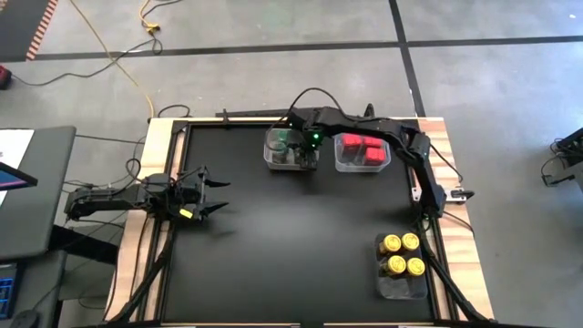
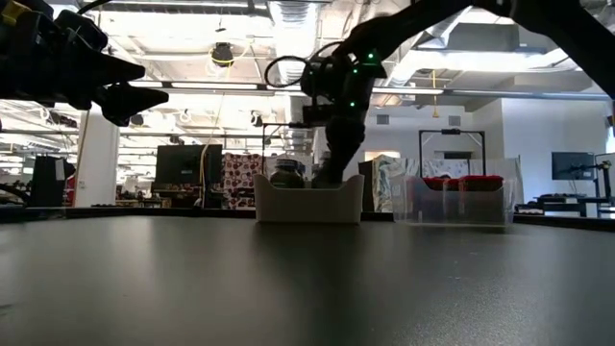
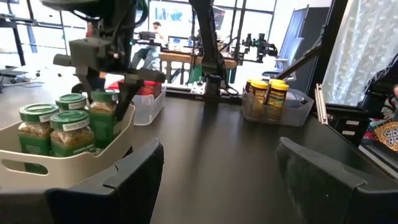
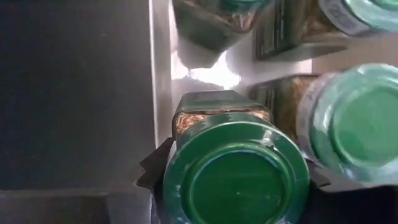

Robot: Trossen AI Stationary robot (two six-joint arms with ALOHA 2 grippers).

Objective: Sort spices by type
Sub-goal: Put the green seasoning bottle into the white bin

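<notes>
While left gripper (image 1: 211, 196) hovers at table's 9 o'clock edge, fingers apart, nothing between them, rest of scene reads left to right. White bin (image 1: 275, 157) at 12 o'clock: green-lidded jars (image 3: 51, 127) standing inside. Right gripper (image 1: 310, 157) lowered into that bin, clamped on green-lidded jar (image 4: 235, 175). Just right of it, toward 1 o'clock, clear bin (image 1: 339, 162) with red boxy containers (image 1: 362, 148). At 4 o'clock corner, another clear bin (image 1: 401, 288) holding four yellow-lidded jars (image 1: 402, 254). Black table (image 1: 291, 246) bare at centre.
</notes>
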